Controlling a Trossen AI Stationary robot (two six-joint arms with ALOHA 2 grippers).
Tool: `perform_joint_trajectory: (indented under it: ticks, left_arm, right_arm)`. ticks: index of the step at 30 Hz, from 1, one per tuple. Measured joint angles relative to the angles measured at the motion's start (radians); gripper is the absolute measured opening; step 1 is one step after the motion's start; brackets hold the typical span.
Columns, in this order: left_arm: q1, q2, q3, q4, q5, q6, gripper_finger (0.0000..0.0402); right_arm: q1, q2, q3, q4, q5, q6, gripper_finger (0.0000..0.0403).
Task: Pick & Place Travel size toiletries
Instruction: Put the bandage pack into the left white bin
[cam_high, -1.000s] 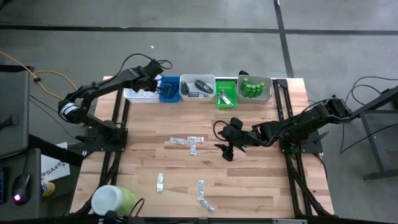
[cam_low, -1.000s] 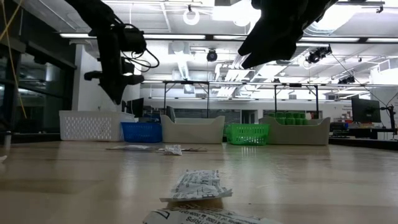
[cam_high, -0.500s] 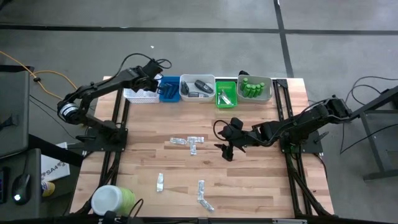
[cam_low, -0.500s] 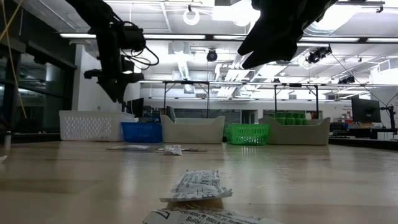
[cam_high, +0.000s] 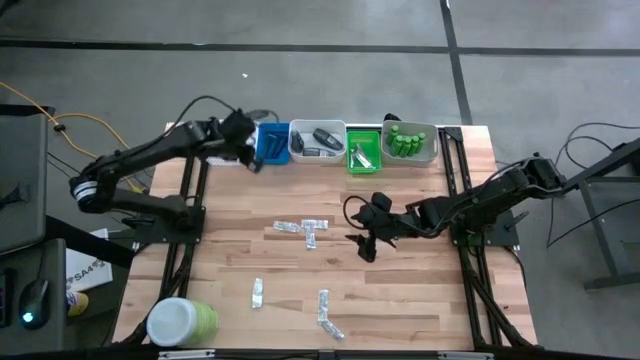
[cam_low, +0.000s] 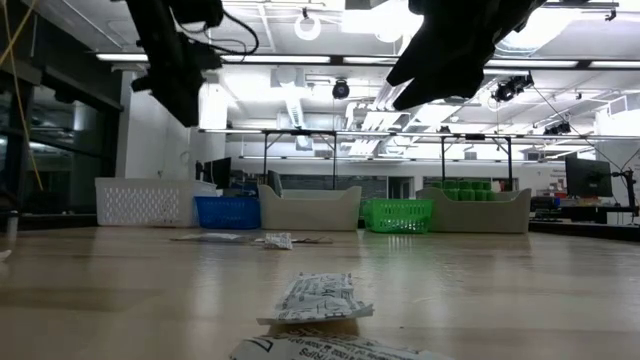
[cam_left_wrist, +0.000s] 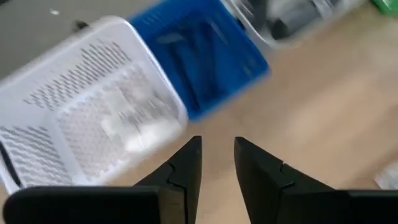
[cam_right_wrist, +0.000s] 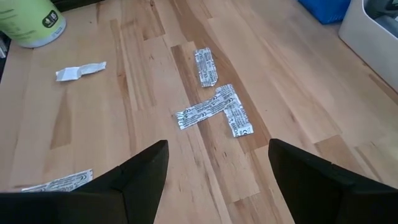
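On the desk (cam_high: 400, 300) the green jar (cam_right_wrist: 31, 20) wore a dark round label, too blurred to read. Printed sachets (cam_right_wrist: 214, 106) lay mid-desk beneath my right pincer (cam_right_wrist: 217, 180), spread wide; my left pincer (cam_left_wrist: 217, 163), slightly parted and empty, hung by the white tray (cam_left_wrist: 93, 118).

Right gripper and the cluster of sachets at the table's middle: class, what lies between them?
Only bare wood. In the high view the right gripper hangs beside the sachets, with nothing on the table between.
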Motion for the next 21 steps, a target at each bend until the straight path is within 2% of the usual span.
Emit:
perform_joint_trajectory:
  ticks: [6,13,17,21]
  left_arm:
    - [-0.219,-0.008,-0.038,-0.073,0.011,-0.161,0.0092]
    - [-0.448,0.027,-0.115,0.018,0.022,-0.263,0.0092]
    - [-0.559,0.046,-0.147,0.005,0.117,-0.290,0.0092]
    - [-0.707,0.047,-0.188,0.004,0.245,-0.188,0.0092]
  right_arm:
    - [0.000,0.000,0.000,0.000,0.002,0.000,0.0270]
    - [0.000,0.000,0.000,0.000,0.002,0.016,0.0270]
    - [0.001,0.000,0.000,-0.005,-0.001,0.015,0.0270]
    - [0.001,0.000,0.000,-0.020,0.000,0.009,0.0270]
